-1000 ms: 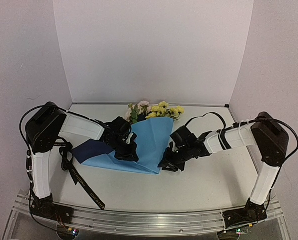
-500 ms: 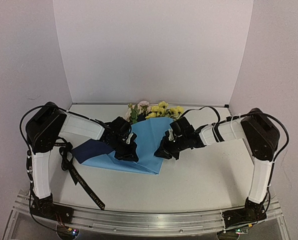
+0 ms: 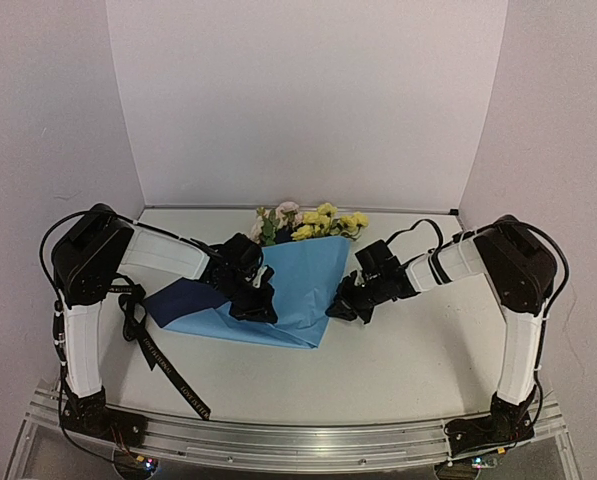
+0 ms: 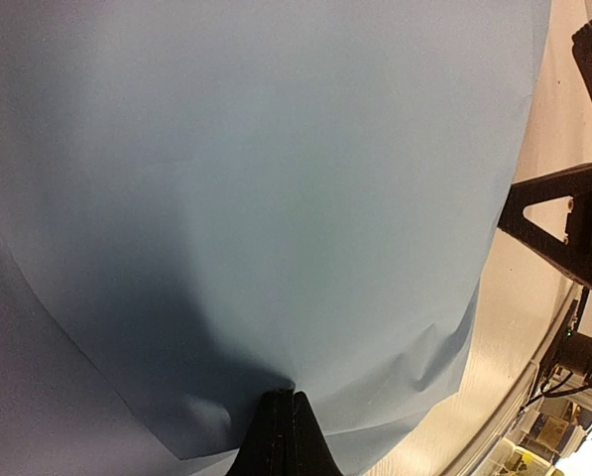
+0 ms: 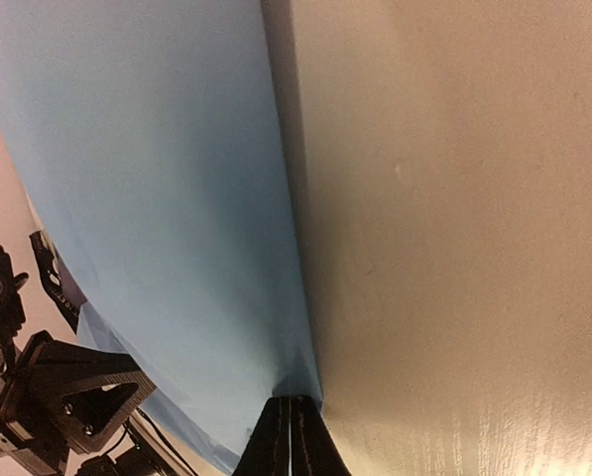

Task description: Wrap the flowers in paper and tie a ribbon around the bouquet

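Paper (image 3: 303,275) between both closed jaws

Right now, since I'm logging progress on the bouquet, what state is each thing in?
flowers: lying down, stems covered, blooms poking out.
paper: folded loosely over the stems, light blue side up.
ribbon: lying loose, untied.
left gripper: shut on the paper.
right gripper: shut on the paper's edge.

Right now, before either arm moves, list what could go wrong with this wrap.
1. The left gripper and right gripper pinch the thin light blue paper sheet near its edges; pulling may tear it or slip.
2. Folding could crush the yellow and pink flowers.
3. The long black lettered ribbon lies by the left arm and might get dragged.
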Action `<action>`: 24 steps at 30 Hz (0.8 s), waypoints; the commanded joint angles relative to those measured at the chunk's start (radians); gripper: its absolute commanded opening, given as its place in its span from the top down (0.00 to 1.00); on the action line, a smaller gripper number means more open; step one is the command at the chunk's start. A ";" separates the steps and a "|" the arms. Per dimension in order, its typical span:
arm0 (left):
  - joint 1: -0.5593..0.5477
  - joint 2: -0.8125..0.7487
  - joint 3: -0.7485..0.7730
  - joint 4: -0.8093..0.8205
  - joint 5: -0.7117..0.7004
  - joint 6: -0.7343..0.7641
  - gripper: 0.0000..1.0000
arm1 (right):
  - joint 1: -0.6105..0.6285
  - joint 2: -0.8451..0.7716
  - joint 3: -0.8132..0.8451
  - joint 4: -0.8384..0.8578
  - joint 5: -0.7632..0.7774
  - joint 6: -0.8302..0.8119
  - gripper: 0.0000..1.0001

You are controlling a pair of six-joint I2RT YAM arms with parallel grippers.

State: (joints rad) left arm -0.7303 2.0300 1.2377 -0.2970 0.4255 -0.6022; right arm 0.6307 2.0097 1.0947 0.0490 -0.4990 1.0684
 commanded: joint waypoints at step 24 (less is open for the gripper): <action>0.002 0.045 -0.013 -0.106 -0.049 0.019 1.00 | -0.127 0.184 0.318 -0.154 0.065 0.204 0.99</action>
State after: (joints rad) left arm -0.7303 2.0300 1.2377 -0.2970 0.4278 -0.6010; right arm 0.5112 2.1586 1.3385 -0.0153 -0.4851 1.2419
